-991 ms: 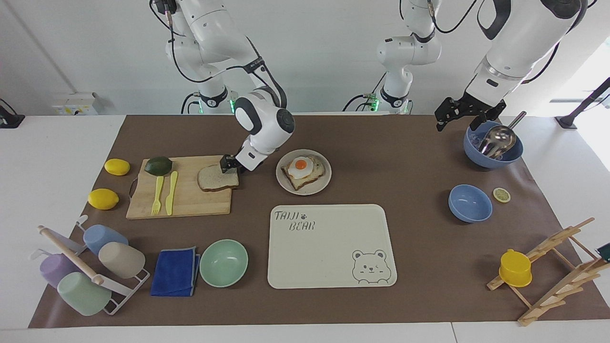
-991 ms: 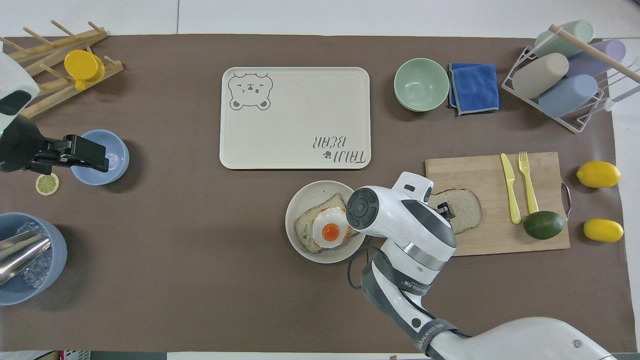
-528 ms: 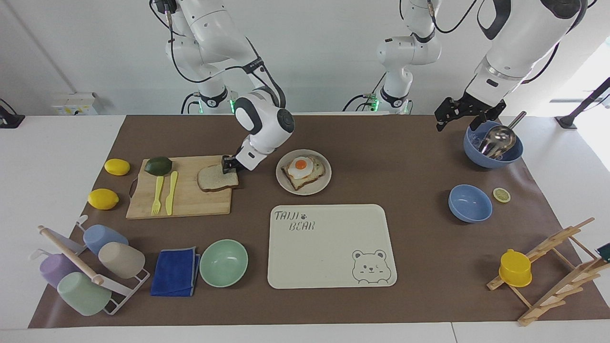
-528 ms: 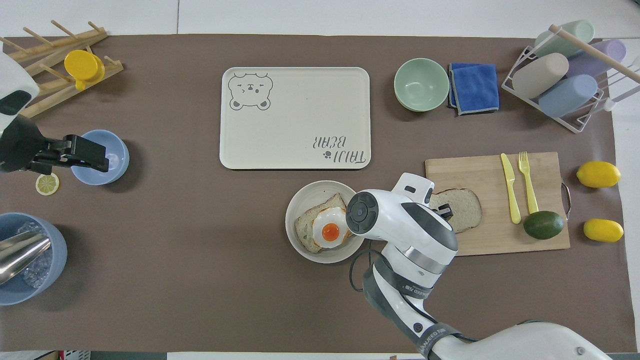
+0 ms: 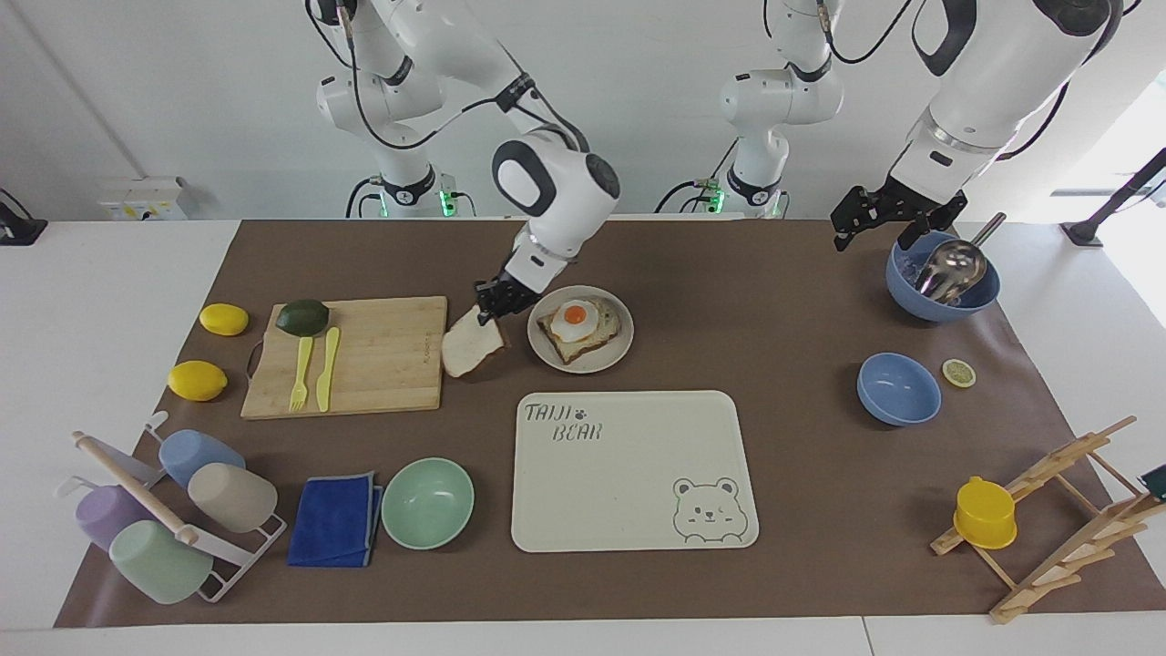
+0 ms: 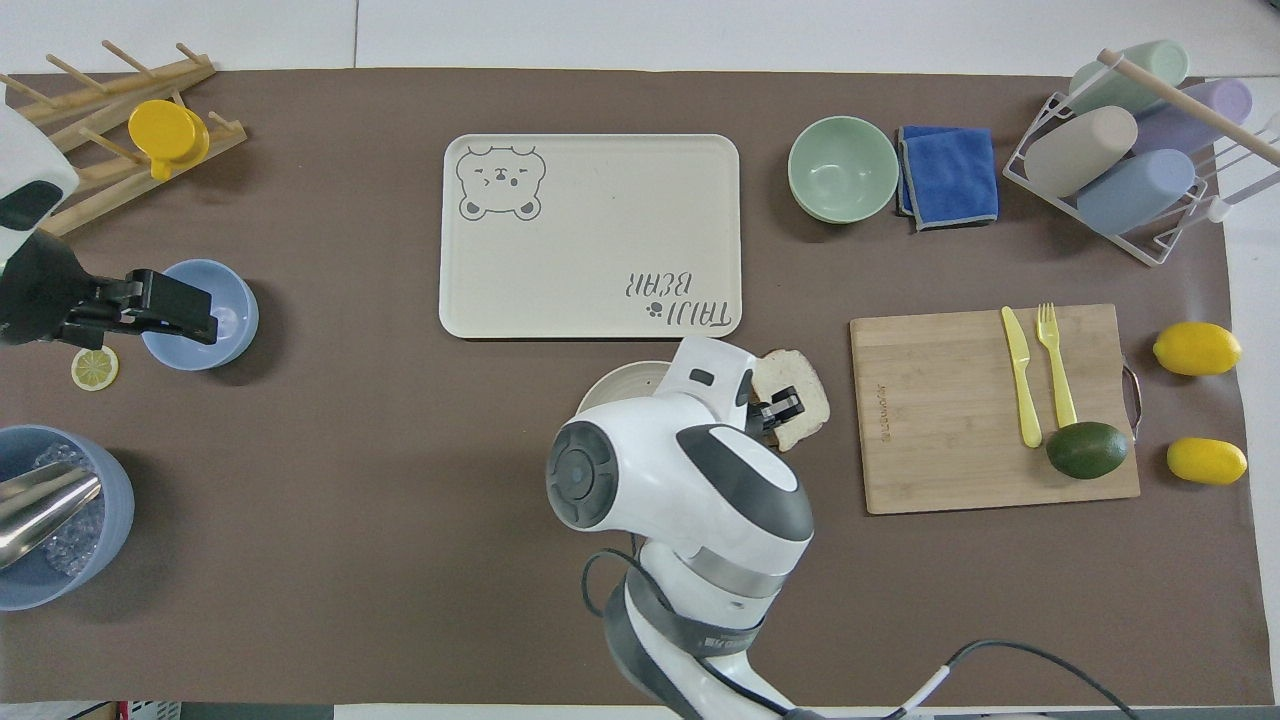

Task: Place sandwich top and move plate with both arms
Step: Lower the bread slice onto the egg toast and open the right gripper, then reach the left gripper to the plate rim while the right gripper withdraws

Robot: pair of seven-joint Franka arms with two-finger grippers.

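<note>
A brown mat covers the white desk (image 5: 137,264), with a pale wall where the two arms are mounted. The right pincer (image 5: 493,302) is clamped on one edge of the sandwich top (image 5: 471,346), and the slice hangs tilted in the air over the strip of mat between the wooden cutting board (image 5: 383,364) and the plate (image 5: 608,357); the overhead view shows the slice (image 6: 795,405) just beside the board's edge, clear of it. The plate sits near the middle of the desk, nearer to the robots than the cream tray (image 5: 629,474), and carries a toast slice with a fried egg (image 5: 576,317). On the board lie a yellow fork (image 5: 300,374), a yellow knife (image 5: 326,369) and an avocado (image 5: 302,316). The left pincer (image 5: 888,223) waits in the air toward the left arm's end of the desk, near the small empty blue bowl; its fingers stand apart and carry nothing.
</note>
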